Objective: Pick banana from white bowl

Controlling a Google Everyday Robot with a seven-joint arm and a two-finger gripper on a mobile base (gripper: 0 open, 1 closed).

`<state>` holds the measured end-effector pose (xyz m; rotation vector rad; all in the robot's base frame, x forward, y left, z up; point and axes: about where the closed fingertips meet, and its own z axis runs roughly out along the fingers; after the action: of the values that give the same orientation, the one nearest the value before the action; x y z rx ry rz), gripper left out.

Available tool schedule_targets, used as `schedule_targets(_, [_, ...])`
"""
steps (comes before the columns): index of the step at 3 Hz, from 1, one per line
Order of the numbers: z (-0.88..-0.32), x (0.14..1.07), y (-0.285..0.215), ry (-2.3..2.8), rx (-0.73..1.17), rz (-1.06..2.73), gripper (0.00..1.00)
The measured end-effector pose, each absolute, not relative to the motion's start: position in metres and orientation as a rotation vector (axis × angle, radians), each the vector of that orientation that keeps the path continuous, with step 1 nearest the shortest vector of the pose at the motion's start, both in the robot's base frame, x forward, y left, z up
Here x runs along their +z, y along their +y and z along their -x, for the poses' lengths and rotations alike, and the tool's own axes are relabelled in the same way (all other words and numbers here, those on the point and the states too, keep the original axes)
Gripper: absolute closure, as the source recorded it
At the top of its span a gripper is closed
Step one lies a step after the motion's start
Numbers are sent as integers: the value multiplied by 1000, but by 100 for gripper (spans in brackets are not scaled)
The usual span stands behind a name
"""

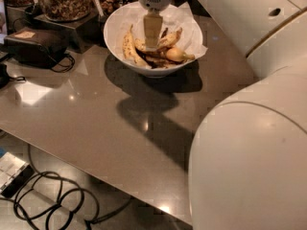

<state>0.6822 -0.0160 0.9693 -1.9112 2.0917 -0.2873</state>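
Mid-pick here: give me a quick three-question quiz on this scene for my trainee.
1. True or false: the long, curved pale-yellow banana lies inside the large round white bowl.
2. The robot's gripper is: A) over the bowl, pointing down into it; B) over the floor cables; C) beside the black box.
3. Fill in: in the camera view, that banana lies to the ___ of the gripper.
Key: 1 true; 2 A; 3 left.
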Motion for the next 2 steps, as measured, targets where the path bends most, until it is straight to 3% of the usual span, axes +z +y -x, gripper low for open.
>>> schedule_targets(2, [-697,964,-15,2106,-279,1904,26])
